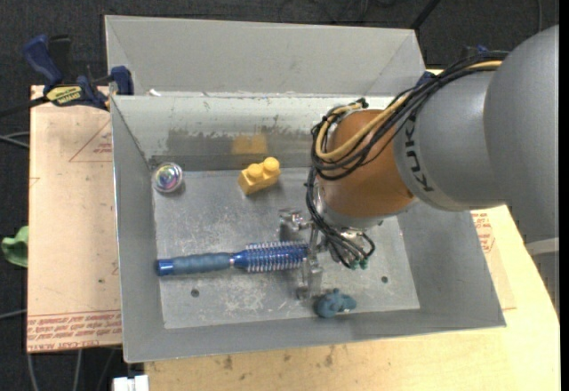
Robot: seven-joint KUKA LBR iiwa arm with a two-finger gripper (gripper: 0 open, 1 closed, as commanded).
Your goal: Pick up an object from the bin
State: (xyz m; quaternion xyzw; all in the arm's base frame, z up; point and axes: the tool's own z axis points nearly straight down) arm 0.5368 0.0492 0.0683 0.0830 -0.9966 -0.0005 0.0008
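Note:
A blue hairbrush lies flat across the bin floor, its handle to the left and its bristle head to the right. My gripper is down at the right end of that head, open. One finger stands just behind the head and the other sits in front of it. A small blue lump lies just in front of the nearer finger, close to the bin's front wall.
A yellow toy block sits near the back wall, left of the arm. A shiny round silver thing rests in the back left corner. The arm's orange cover and cables hang over the bin's right half.

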